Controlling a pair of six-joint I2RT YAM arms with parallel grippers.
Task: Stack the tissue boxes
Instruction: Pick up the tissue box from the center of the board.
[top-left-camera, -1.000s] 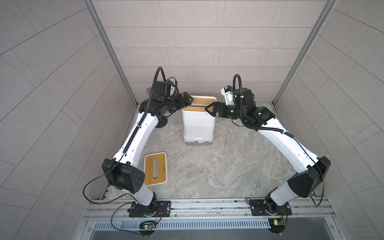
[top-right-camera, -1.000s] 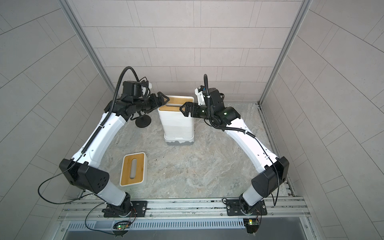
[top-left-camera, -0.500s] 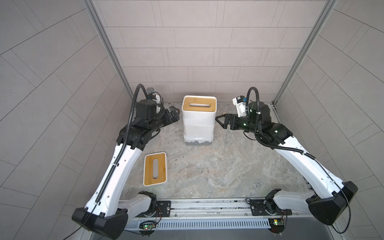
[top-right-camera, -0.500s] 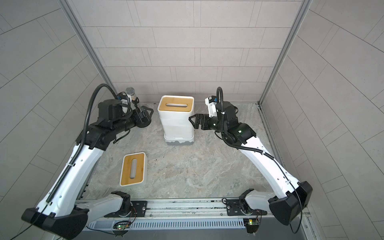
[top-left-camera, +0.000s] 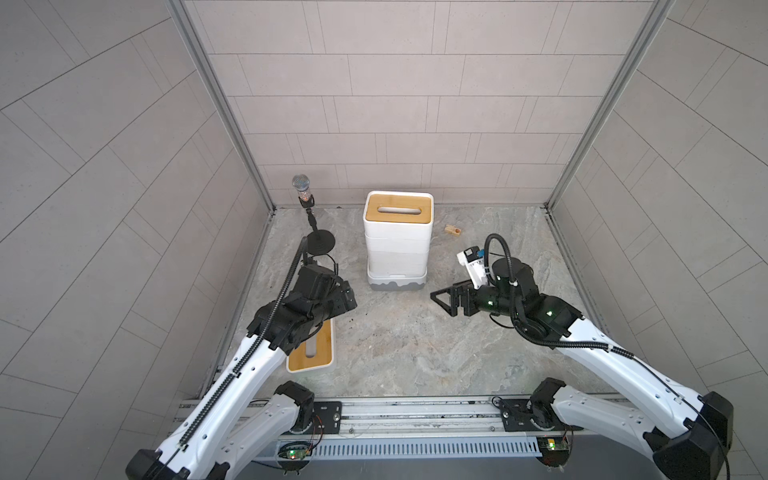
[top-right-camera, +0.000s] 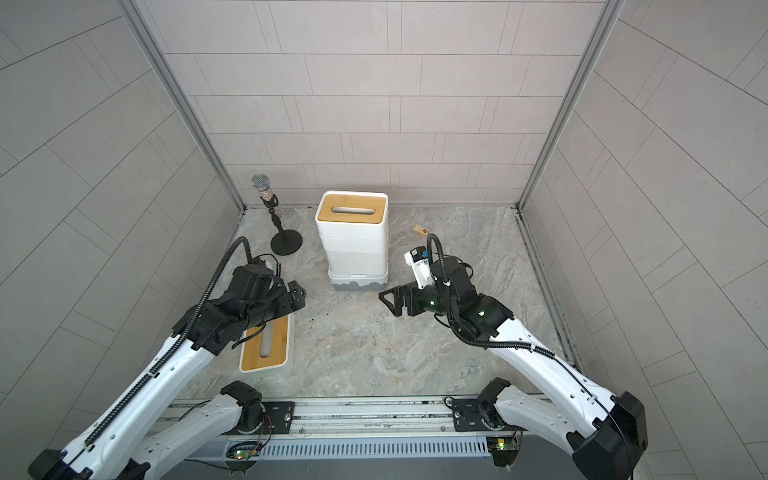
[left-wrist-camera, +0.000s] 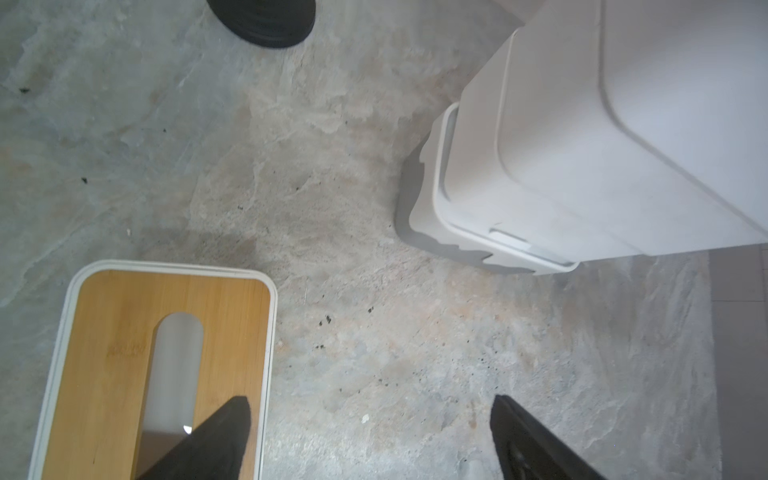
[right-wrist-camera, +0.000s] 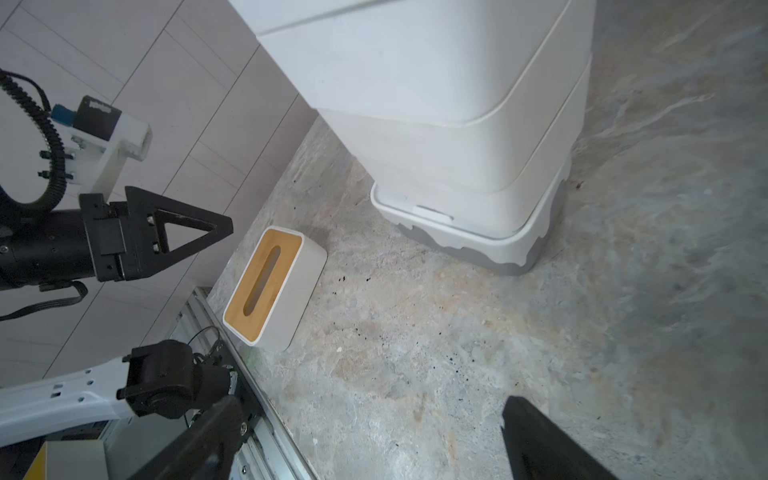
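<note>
Stack (top-left-camera: 397, 245) of boxes stands near back wall, bamboo lid uppermost. Loose box (top-left-camera: 313, 357) lies apart; left gripper (left-wrist-camera: 370, 411) hangs over its edge, released, empty. Right gripper (top-left-camera: 445, 302) near stack, released, empty.

Above the tabletop (right-wrist-camera: 478, 365), the right tool (right-wrist-camera: 372, 405) hangs spread wide and empty, with the stack of white boxes (right-wrist-camera: 436, 124) and a bamboo-topped box (right-wrist-camera: 274, 291) standing apart.

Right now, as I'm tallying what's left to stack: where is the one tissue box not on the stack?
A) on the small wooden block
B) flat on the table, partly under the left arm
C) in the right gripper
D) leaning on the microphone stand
B: the bamboo-topped box lies flat on the table, apart from the stack, with the open left gripper over its edge.
</note>
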